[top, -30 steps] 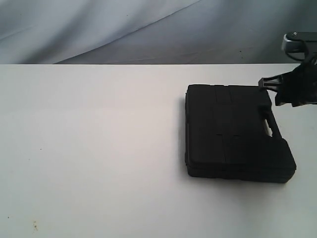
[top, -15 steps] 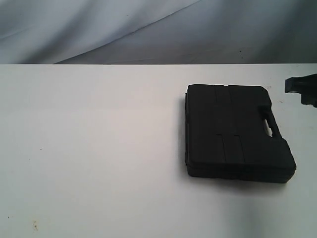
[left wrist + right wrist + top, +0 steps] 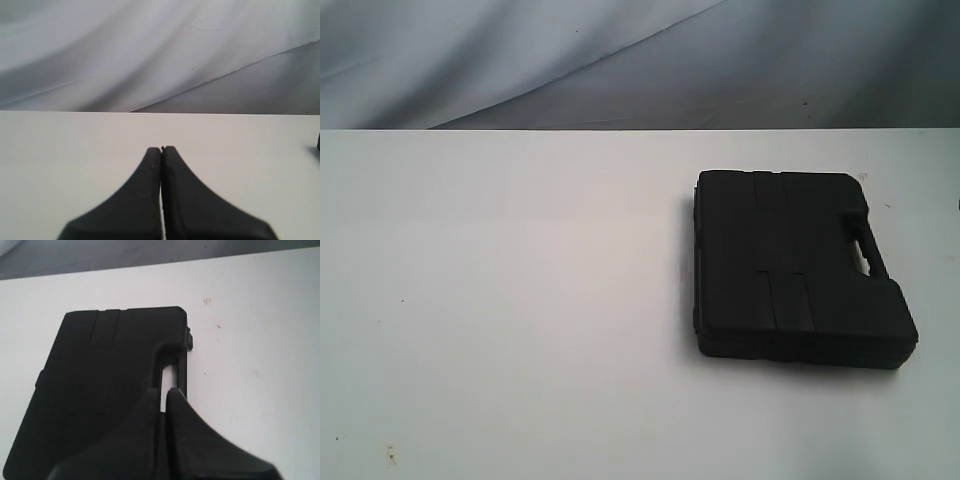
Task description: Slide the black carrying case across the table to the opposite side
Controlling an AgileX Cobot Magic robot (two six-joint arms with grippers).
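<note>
Looking at the exterior view, you see the black carrying case [image 3: 790, 270] lying flat on the right part of the white table [image 3: 520, 300]. A few dark specks [image 3: 390, 456] mark the near left, and a grey draped cloth [image 3: 570, 60] fills the back. In the left wrist view, the left gripper [image 3: 161, 148] has its fingers pressed together over bare tabletop, empty. In the right wrist view, the right gripper [image 3: 164, 391] is likewise closed and empty by the case's handle [image 3: 182, 372]; you cannot tell whether it touches. Faint red marks [image 3: 206, 301] lie beyond.

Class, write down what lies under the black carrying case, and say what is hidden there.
The black carrying case lies flat on the white table. Through its handle slot a strip of bare table shows. Everything else beneath is covered by the case itself.
</note>
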